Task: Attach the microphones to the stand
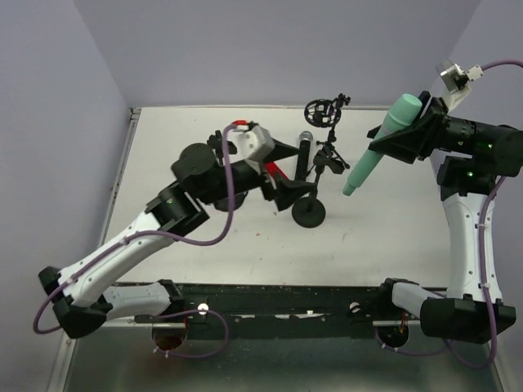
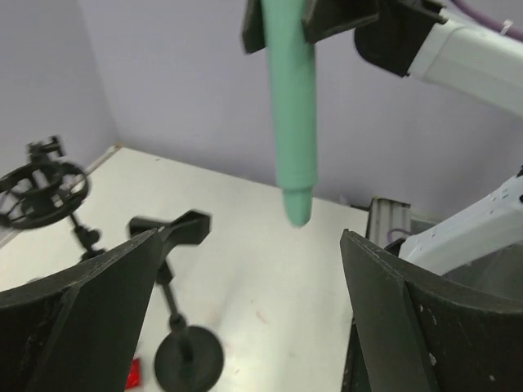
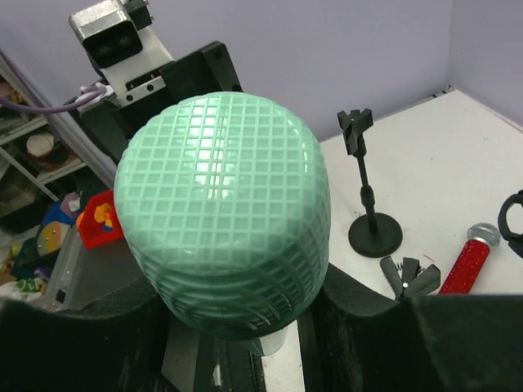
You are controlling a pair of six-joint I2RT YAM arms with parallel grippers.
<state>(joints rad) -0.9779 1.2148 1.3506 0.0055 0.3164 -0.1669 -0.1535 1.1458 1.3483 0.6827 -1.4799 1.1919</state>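
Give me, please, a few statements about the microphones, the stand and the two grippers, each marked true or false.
1. The right gripper holds the mint-green microphone in the air. True.
2. The left gripper is shut on a microphone. False: its fingers are spread apart with nothing between them.
3. The red microphone is clipped into the stand. False: it lies on the table, apart from the stand, whose clip is empty.
4. The stand is upright on its round base. True.

Left arm and right arm show white links, black joints, purple cables
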